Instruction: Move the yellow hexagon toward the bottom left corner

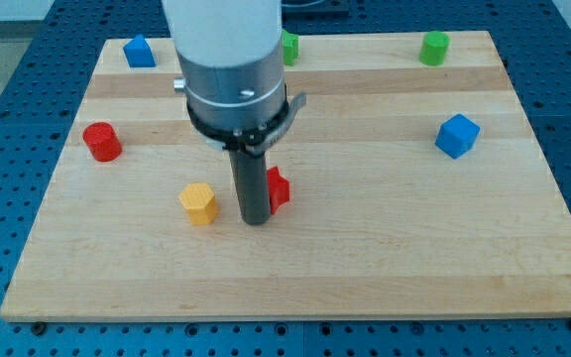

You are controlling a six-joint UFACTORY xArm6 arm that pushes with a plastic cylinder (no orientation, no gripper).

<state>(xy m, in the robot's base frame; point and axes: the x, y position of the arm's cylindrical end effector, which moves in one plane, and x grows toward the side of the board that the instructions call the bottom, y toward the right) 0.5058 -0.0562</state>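
Note:
The yellow hexagon (pixel 198 203) sits on the wooden board (pixel 365 268), left of centre and toward the view's bottom. My tip (pixel 255 221) rests on the board just to the right of the yellow hexagon, with a small gap between them. A red block (pixel 279 189) lies right behind the rod, partly hidden by it, so its shape is unclear.
A red cylinder (pixel 101 142) stands at the left. A blue block (pixel 139 51) is at the top left, a blue cube (pixel 457 135) at the right. A green cylinder (pixel 434 47) is at the top right. A green block (pixel 289 47) peeks from behind the arm.

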